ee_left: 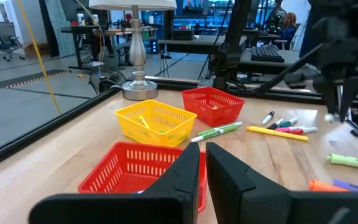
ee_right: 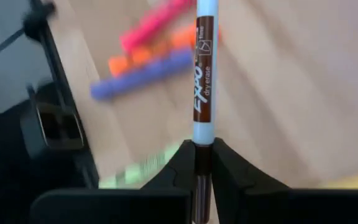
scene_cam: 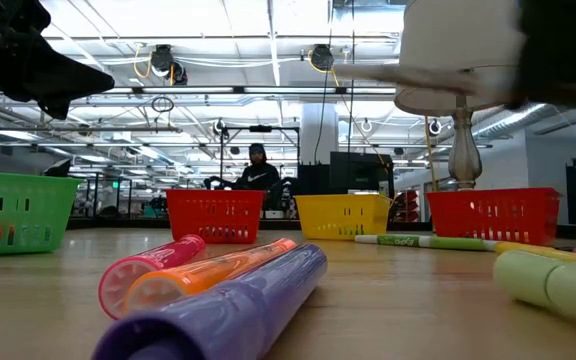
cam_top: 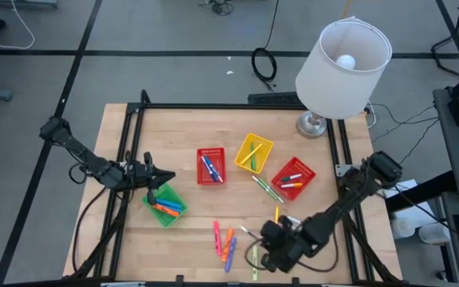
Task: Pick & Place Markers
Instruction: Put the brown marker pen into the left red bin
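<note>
The right hand is clamped on a brown dry-erase marker; the left hand, fingers nearly together, hovers above the green basket.

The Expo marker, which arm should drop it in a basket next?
Right. Its gripper is already shut on the Expo marker near the table's front edge; the left gripper hovers by the green basket, holding nothing.

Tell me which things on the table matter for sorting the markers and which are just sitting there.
Job:
loose markers
Expo marker clamped in the right gripper
mesh baskets, some holding markers
left gripper above the green basket

Lying about:
lamp
table
</note>
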You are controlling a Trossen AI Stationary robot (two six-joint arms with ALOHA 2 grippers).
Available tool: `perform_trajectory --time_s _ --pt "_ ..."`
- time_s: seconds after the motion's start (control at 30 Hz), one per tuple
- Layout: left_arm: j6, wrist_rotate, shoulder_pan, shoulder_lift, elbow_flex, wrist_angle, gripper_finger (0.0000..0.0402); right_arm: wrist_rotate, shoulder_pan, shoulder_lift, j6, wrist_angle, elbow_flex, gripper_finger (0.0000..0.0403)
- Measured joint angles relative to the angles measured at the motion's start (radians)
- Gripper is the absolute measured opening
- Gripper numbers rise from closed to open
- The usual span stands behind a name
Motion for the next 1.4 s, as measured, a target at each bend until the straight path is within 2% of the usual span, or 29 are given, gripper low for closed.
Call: perform_trajectory --time_s 0.13,0.23,0.43,0.57,0.7,0.8,0.97,1.17,1.4 --pt "0.003 0.000 0.000 0.000 0.000 0.024 0.0037 0.055 -0.095 -0.002 -0.229 0.077 0.053 0.0017" --pt "0.049 0.005 0.000 0.000 0.000 0.090 0.0037 0.053 -0.185 -0.002 -0.404 0.184 0.056 0.0017" --pt "0.093 0.060 0.000 0.000 0.000 0.177 0.0037 0.053 -0.394 -0.002 -0.629 0.251 0.055 0.0017" --pt "0.108 0.109 0.000 0.000 0.000 0.219 0.0037 -0.039 -0.526 0.017 -0.718 0.365 0.057 0.0017" --pt "0.119 0.140 0.000 0.000 0.000 0.245 0.0037 -0.141 -0.617 0.067 -0.762 0.448 0.055 0.0017" --pt "0.138 0.147 0.000 0.000 0.000 0.243 0.0037 -0.179 -0.666 0.115 -0.763 0.463 0.056 0.0017" --pt "0.161 0.148 0.000 0.000 0.000 0.243 0.0037 -0.183 -0.709 0.187 -0.739 0.473 0.056 0.0017" --pt "0.187 0.148 0.000 0.000 0.000 0.242 0.0037 -0.183 -0.721 0.213 -0.734 0.503 0.055 0.0021" --pt "0.208 0.147 0.000 0.000 0.000 0.242 0.0037 -0.182 -0.722 0.213 -0.740 0.508 0.056 0.0084"
